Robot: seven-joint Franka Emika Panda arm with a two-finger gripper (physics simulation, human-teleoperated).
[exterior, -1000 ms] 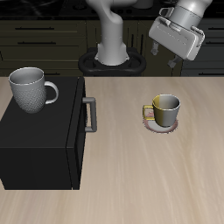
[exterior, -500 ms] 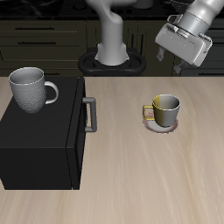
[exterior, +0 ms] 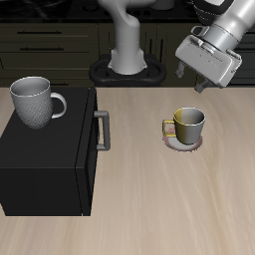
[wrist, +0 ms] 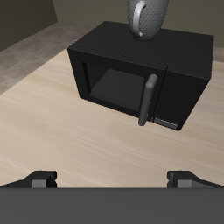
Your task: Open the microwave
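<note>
The large matte black box microwave (exterior: 48,149) was set on the light wooden table (exterior: 169,204), at about nine o'clock from the table's middle. A grey speckled mug (exterior: 36,101) was stood on its roof, toward the back. The door was shut, its vertical grey bar handle (exterior: 102,130) placed at the three o'clock side. A yellow-and-grey mug (exterior: 186,125) was set on a small round coaster (exterior: 183,142), well apart, at three o'clock from the handle. The two-finger gripper (exterior: 191,80) was held above the table's back, at twelve o'clock from that mug.

Pale wooden table (exterior: 139,189); black microwave (exterior: 45,159) on it, small saucer (exterior: 182,142) beside, well apart
</note>
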